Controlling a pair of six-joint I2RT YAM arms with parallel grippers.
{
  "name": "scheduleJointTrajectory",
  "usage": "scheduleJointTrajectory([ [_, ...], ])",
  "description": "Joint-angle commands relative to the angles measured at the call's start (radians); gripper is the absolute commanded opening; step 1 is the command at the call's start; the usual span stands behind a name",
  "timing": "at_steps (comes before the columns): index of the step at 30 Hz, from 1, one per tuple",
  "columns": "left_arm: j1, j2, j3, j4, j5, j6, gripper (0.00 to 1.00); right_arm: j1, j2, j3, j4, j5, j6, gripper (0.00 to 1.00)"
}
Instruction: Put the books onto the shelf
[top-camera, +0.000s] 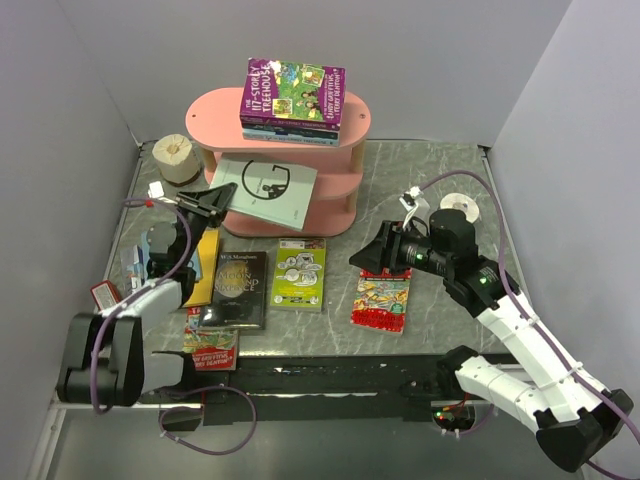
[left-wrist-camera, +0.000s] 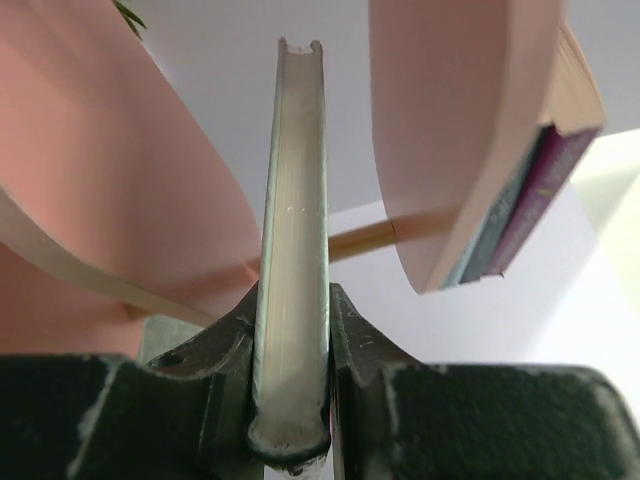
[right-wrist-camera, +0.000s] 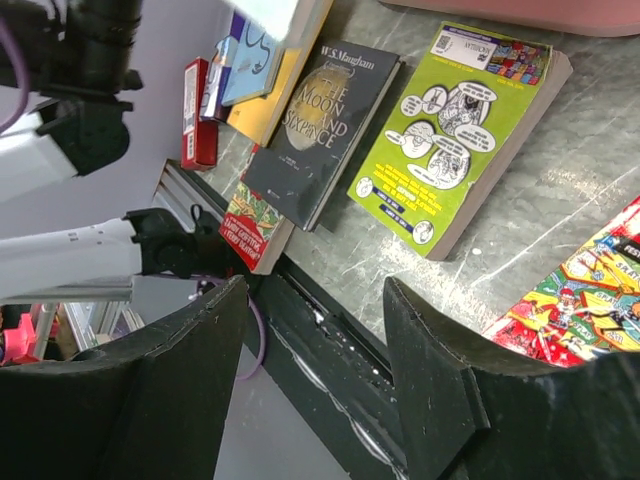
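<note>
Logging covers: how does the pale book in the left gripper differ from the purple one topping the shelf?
The pale book is tilted, clamped in the left gripper; the purple book lies flat on a stack on the shelf. Pale cover: one black mark; purple cover: busy pictures. The pale one is a hardcover; the purple one looks like a paperback.

The grey counter (top-camera: 430, 170) bears the pink shelf (top-camera: 212, 115) at its far edge, a paper roll (top-camera: 178, 156) in its far-left corner, and books (top-camera: 299, 272) toward its near edge.

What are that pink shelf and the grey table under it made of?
The shelf: its boards look like painted wood or fibreboard, an even matte pink with a paler edge. Its posts look like bare light wood. The table looks like grey veined stone, though it may be a printed laminate.
</note>
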Motion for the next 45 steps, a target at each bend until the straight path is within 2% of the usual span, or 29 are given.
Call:
scheduleJointTrajectory([
  [1,0.003,0.072,0.066,0.345,-0.082,-0.096,0.01,-0.005,-0.004,0.005,0.061,0.012,-0.001,0.63],
  [8,-0.002,0.221,0.113,0.397,-0.139,-0.122,0.01,-0.005,0.016,-0.018,0.099,-0.004,0.025,0.63],
  [15,-0.029,0.287,0.208,0.308,-0.171,-0.126,0.02,-0.005,0.073,-0.016,0.165,-0.016,0.059,0.62],
  [16,-0.031,0.290,0.234,0.284,-0.164,-0.112,0.04,-0.006,0.079,-0.015,0.183,-0.019,0.062,0.62],
  [18,-0.034,0.293,0.256,0.241,-0.141,-0.101,0.16,-0.006,0.108,-0.004,0.200,-0.025,0.071,0.62],
  [20,-0.034,0.290,0.284,0.163,-0.102,-0.083,0.35,-0.005,0.138,0.005,0.223,-0.033,0.077,0.62],
  [23,-0.034,0.270,0.301,0.034,-0.067,-0.047,0.51,-0.005,0.169,0.013,0.249,-0.050,0.091,0.62],
  [27,-0.040,0.236,0.319,-0.117,-0.055,0.022,0.62,-0.003,0.183,0.007,0.272,-0.056,0.103,0.62],
  [29,-0.043,0.226,0.330,-0.213,-0.036,0.051,0.66,-0.003,0.189,0.005,0.278,-0.056,0.106,0.62],
  [35,-0.045,0.227,0.419,-0.509,0.042,0.149,0.68,-0.003,0.211,0.002,0.298,-0.064,0.114,0.62],
  [38,-0.043,0.242,0.483,-0.676,0.076,0.227,0.69,-0.003,0.215,0.000,0.303,-0.068,0.117,0.61],
  [39,-0.042,0.249,0.527,-0.780,0.086,0.277,0.69,-0.003,0.215,0.000,0.303,-0.068,0.116,0.62],
  [45,-0.042,0.269,0.641,-1.071,0.059,0.420,0.70,-0.003,0.203,-0.004,0.275,-0.047,0.096,0.62],
])
